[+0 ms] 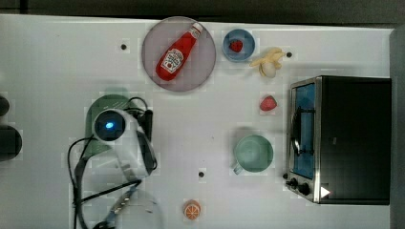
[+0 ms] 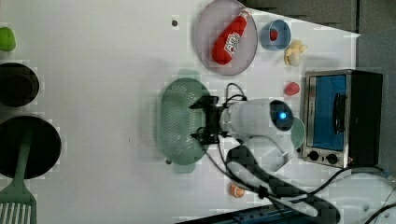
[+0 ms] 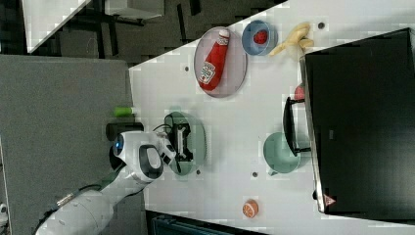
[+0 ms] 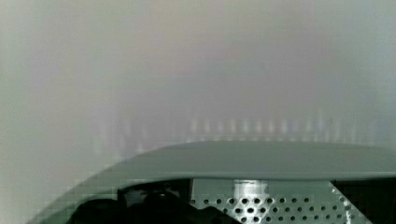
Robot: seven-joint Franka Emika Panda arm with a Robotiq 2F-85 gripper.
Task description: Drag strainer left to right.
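With my gripper (image 2: 204, 120) down inside the perforated oval mint plastic strainer (image 2: 175, 116) on the smooth white table (image 2: 102, 60), can't tell finger opening.

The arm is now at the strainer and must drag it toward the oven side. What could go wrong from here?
1. In the top view, the green mug stands to the right of the strainer, in front of the toaster oven. A long drag could push it against the oven.
2. The gripper sits inside the bowl near one rim, so the strainer may tip or turn instead of sliding.
3. The arm's cables hang loosely beside the strainer and might catch it.
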